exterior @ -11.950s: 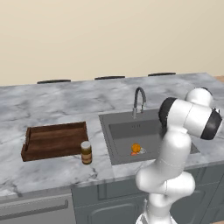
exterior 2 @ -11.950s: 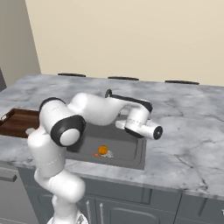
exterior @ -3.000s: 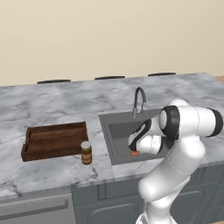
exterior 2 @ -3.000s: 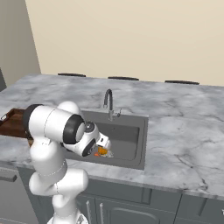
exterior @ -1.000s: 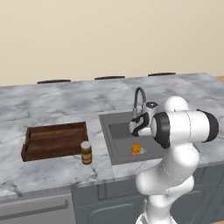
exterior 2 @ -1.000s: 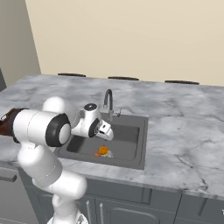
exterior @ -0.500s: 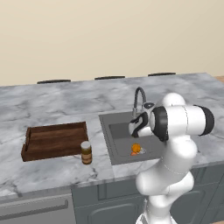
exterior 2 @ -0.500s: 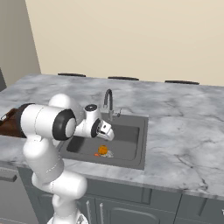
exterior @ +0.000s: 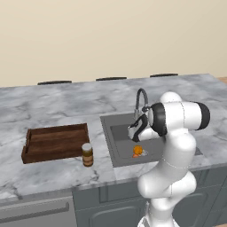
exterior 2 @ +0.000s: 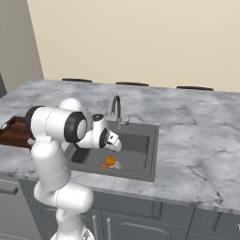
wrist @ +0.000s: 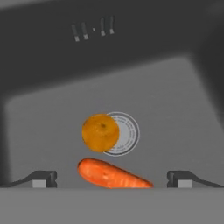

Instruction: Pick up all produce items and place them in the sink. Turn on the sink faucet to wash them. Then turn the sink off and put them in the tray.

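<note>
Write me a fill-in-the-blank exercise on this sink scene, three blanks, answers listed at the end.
1. The round orange fruit and the carrot both lie inside the ____.
2. The orange fruit partly covers the round silver ____.
3. The brown jar stands on the counter between the sink and the wooden ____.

Missing words: sink; drain; tray
</note>
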Robot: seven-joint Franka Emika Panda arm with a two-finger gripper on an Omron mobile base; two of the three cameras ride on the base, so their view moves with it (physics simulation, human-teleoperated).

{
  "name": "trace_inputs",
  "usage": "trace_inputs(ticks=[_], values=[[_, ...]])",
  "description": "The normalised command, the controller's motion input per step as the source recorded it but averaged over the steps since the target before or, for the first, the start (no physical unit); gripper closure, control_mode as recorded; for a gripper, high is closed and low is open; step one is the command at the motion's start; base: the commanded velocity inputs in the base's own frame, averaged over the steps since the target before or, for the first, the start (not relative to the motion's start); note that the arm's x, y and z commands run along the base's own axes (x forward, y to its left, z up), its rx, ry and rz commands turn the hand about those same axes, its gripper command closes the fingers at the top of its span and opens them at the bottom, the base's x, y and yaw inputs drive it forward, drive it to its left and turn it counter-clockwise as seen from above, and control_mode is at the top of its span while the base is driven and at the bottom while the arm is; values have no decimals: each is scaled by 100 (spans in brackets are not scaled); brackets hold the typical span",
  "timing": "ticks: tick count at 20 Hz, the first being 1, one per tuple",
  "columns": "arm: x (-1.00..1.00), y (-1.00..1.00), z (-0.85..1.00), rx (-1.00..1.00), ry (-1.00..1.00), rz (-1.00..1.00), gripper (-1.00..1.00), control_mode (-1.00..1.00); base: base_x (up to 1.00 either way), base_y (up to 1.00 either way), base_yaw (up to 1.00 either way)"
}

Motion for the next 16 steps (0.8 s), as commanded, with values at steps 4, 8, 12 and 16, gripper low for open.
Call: trace_inputs(ticks=[4,8,12,16], values=[[16,14,-14,0,0,0,-100,-100,0,0,0],[19,12,-16,0,0,0,-100,-100,0,0,0],[1,0,-20,0,2,0,-100,-100,0,0,0],[0,0,-20,0,2,0,-100,-100,0,0,0]])
